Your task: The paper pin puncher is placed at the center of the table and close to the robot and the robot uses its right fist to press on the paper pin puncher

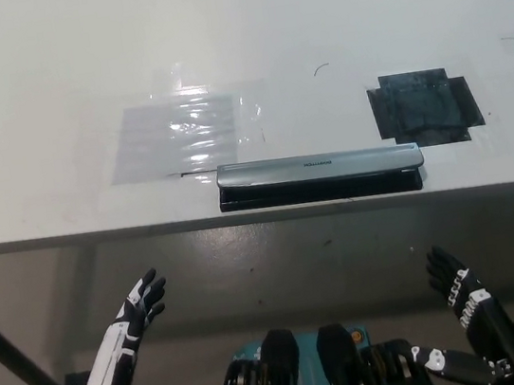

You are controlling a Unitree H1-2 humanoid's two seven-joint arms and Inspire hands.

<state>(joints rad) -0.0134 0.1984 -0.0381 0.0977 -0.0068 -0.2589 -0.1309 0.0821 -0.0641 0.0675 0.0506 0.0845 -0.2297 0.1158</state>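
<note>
Both hands hang below the near edge of the bench (49, 78), over the grey floor, and neither touches anything. 1 of them, the white left hand (138, 310), sits at the lower left with its fingers (151, 286) spread open and pointing up toward the bench edge, holding nothing. Its mate, the black right hand (463, 297), sits at the lower right, also with fingers (437, 265) apart and empty, not curled into a fist. On the white bench the puncher (320, 176) lies flat along the near edge, about midway across, its long silver bar running left to right over a black base. It is well apart from both hands. Just behind its left end lies a clear plastic sheet (177, 137), glossy with reflected light; the sheet's near edge comes close to the puncher's left end, though whether they touch cannot be told. Behind the puncher's right end, and a little to the right, a dark patch (425, 107) with notched corners lies flat on the bench, near the puncher but separate from it. A dark bench leg (7, 357) slants down at the far left below the bench edge.
</note>
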